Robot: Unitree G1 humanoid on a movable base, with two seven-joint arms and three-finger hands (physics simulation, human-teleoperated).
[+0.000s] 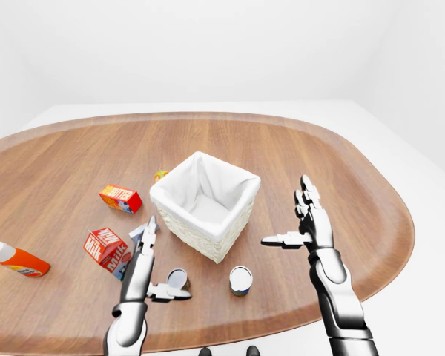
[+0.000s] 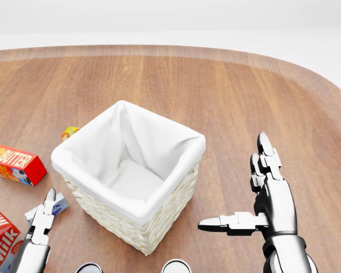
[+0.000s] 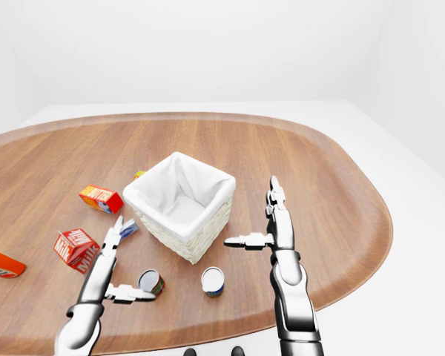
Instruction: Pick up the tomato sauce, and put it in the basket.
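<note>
White-lined square wicker basket [image 1: 205, 204] sitting mid oval wooden desk [image 1: 341, 163], mouth opening upward, nothing covering it. Two upright metal cans [image 1: 240, 279] standing below basket, gap between them. Red milk carton [image 1: 106, 249] and orange butter box [image 1: 120, 198] crowding left side. Right side lying open.

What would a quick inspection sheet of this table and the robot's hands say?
Surface: wooden table, oval.
Job's things: white-lined basket empty; two cans below it in the left-eye view, which one is tomato sauce unclear.
Clutter: butter box, milk carton, orange bottle lying down.
Grippers: left hand open beside a can; right hand open, empty.
Cables: nothing seen.
Surroundings: plain white.
</note>
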